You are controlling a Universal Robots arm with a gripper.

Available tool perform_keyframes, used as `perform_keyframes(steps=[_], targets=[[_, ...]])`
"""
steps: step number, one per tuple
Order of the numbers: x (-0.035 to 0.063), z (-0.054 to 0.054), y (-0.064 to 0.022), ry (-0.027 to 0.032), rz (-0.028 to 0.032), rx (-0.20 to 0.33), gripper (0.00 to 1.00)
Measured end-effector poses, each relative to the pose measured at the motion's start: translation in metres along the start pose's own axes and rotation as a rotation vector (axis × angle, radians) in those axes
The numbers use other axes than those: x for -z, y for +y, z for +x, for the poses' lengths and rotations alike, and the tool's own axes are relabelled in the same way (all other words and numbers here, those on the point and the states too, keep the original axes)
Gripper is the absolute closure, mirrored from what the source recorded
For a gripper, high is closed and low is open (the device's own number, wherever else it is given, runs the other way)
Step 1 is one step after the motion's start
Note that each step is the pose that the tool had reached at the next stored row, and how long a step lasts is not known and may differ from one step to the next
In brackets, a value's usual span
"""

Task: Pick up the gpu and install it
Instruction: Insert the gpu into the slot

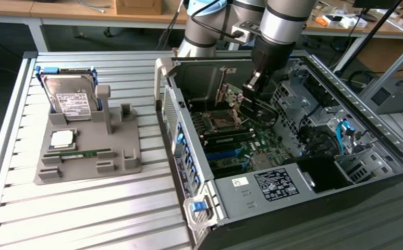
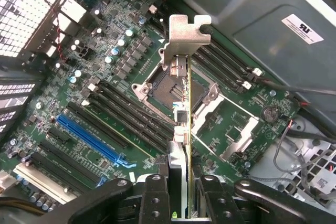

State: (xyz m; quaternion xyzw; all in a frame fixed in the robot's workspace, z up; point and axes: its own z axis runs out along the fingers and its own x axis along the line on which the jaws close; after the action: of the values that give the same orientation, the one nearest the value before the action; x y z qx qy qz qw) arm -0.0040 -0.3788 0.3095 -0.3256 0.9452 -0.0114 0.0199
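Observation:
The gpu [image 1: 230, 97] is a thin greenish card with a silver bracket, held upright inside the open computer case [image 1: 257, 182], above the motherboard [image 1: 257, 146]. My gripper [image 1: 251, 83] is shut on it from above. In the wrist view the gpu [image 2: 181, 103] appears edge-on, its silver bracket [image 2: 184, 38] at the far end, and my gripper [image 2: 184, 203] clamps the near end between its black fingers [image 2: 156, 198]. The card hangs over the processor socket [image 2: 165, 85], apart from the board. The long blue slot [image 2: 89, 137] lies off to one side of the card.
On the exterior view's left, a grey holder [image 1: 83, 151] on the slatted table carries a hard drive [image 1: 72, 99], a processor chip [image 1: 62, 138] and a memory stick [image 1: 80, 154]. The case's walls, drive cage [image 1: 305, 99] and cables [image 1: 347, 138] surround the card closely.

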Motion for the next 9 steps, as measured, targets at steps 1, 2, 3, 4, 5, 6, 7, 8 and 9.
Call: perform_keyframes(steps=[1, 2, 3, 4, 5, 6, 7, 8, 9], targets=[[0.0000, 0.0000, 0.0000, -0.0001, -0.0001, 0.003, 0.73], [0.0000, 0.0000, 0.0000, -0.0002, -0.0002, 0.007, 0.73], [0.0000, 0.0000, 0.0000, -0.0003, -0.0003, 0.011, 0.73], [0.0000, 0.0000, 0.0000, -0.0004, -0.0004, 0.014, 0.73], [0.0000, 0.0000, 0.0000, -0.0006, -0.0006, 0.018, 0.73], [0.0000, 0.0000, 0.0000, -0.0007, -0.0006, 0.021, 0.73], [0.0000, 0.0000, 0.0000, -0.0010, -0.0009, 0.028, 0.73], [0.0000, 0.0000, 0.0000, -0.0011, -0.0010, 0.033, 0.73], [0.0000, 0.0000, 0.0000, -0.0012, -0.0011, 0.036, 0.73]])
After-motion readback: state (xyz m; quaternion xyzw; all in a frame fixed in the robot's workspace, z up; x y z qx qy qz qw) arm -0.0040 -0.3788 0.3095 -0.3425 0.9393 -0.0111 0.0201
